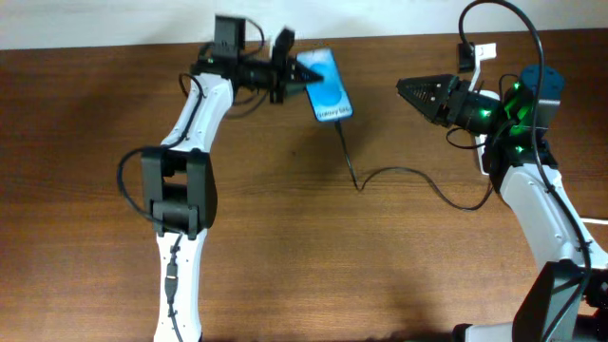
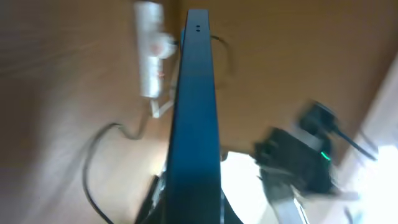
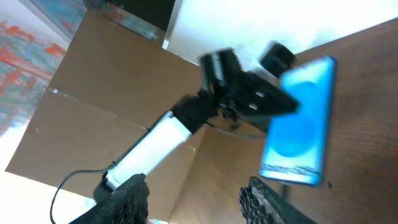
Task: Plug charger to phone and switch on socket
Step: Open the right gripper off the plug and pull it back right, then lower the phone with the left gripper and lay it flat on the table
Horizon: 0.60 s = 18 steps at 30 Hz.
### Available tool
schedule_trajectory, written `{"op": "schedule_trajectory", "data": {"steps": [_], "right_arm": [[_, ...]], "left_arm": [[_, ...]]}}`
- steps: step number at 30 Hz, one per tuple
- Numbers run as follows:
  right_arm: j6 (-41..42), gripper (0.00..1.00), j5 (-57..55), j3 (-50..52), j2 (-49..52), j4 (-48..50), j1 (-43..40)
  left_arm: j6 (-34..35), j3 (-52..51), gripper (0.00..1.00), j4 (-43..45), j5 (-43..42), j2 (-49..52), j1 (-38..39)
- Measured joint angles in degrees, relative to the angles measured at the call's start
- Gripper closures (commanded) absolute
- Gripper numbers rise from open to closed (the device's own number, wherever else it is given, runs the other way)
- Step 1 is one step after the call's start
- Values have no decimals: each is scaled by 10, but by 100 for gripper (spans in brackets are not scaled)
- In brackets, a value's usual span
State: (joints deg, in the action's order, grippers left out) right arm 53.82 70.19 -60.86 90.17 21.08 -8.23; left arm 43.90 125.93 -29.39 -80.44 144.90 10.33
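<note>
Phone (image 1: 328,85): flat glossy rectangle with a bright blue screen and dark lettering at its lower end, found near the far edge of the table. It is clamped at its upper left side by the left gripper (image 1: 293,72). In the left wrist view only its blue edge is presented, large and sharp. Charger (image 1: 356,180): thin black cable, seen to meet the phone's lower end, then to kink and curl rightward toward the base of the right arm. Whether its tip is seated in the port cannot be made out. Socket (image 2: 149,59): white elongated plastic strip with faint red markings, heavily smeared in the left wrist view. From overhead it is mostly hidden behind the right arm. Right gripper (image 3: 193,200): two black, finely textured fingers (image 3: 127,198) held wide apart with nothing between them, cut off by the lower frame edge. It is pointed at the phone from the right, well clear of it. Table (image 1: 285,256): brown wood-grain surface, matte. Brown cardboard panel (image 3: 93,93): recorded behind the left arm in the right wrist view.
</note>
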Motion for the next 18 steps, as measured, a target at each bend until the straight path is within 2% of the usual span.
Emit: {"op": "schedule_trajectory", "data": {"steps": [3, 5, 8, 14, 18], "right_arm": [[-1, 42, 0, 0, 0, 0, 0], [-1, 37, 0, 0, 0, 0, 0], [-10, 34, 0, 0, 0, -8, 0], [-60, 33, -14, 0, 0, -92, 8], [-83, 33, -22, 0, 0, -104, 12]], "left_arm": [[-2, -48, 100, -3, 55, 1, 0], [-3, -62, 100, -7, 85, 1, 0], [-23, -70, 100, -48, 144, 1, 2], [-102, -70, 100, -143, 267, 1, 15], [-158, -70, 100, -176, 315, 1, 26]]}}
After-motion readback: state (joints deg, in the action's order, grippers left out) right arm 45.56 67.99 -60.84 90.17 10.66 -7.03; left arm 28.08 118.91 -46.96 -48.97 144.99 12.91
